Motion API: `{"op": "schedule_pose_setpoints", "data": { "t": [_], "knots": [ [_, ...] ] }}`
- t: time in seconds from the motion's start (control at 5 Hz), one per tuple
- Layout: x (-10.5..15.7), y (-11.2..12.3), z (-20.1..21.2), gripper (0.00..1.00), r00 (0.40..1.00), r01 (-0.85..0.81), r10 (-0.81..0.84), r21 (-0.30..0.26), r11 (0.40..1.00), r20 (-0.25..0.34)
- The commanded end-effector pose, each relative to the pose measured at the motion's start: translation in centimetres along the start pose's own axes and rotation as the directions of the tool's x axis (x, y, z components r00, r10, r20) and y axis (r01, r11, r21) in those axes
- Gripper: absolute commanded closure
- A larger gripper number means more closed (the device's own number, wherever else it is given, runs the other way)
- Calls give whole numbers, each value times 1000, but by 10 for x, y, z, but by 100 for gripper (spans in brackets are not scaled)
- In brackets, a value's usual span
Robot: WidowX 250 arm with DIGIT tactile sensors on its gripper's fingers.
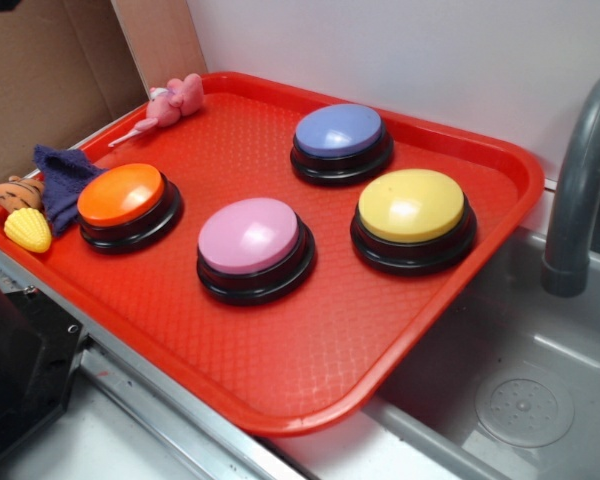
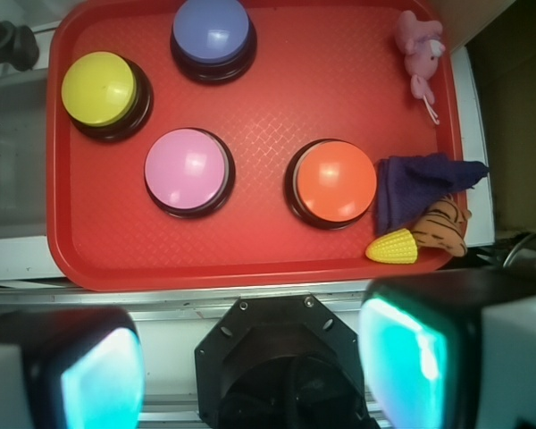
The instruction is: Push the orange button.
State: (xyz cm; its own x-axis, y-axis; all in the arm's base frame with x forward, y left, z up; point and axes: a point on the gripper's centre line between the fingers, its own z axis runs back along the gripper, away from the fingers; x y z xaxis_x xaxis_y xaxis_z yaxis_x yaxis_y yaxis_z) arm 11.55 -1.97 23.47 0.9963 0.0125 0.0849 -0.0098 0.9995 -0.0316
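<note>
Two fingers (image 2: 402,357) of the gripper (image 2: 250,357) are seen spread wide, holding nothing, high above the tray (image 2: 339,259). The orange button (image 2: 337,181) is set just beyond, beside a cloth (image 2: 415,188); pink button (image 2: 188,170) alongside, yellow button (image 2: 98,88) farther.

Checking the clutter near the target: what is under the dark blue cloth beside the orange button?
The dark blue cloth drapes over the red tray rim, partly covering a brown striped toy. A toy corn lies beside it. Anything else beneath is hidden.

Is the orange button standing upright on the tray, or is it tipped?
Upright. The orange button sits flat on its black base on the red tray, dome facing up, with nothing touching its top.
</note>
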Motion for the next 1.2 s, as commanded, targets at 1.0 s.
{"op": "schedule_pose_setpoints", "data": {
  "t": [1.0],
  "knots": [
    [60,99,-172,0,998,66,-67,55,996,17]
  ]
}}
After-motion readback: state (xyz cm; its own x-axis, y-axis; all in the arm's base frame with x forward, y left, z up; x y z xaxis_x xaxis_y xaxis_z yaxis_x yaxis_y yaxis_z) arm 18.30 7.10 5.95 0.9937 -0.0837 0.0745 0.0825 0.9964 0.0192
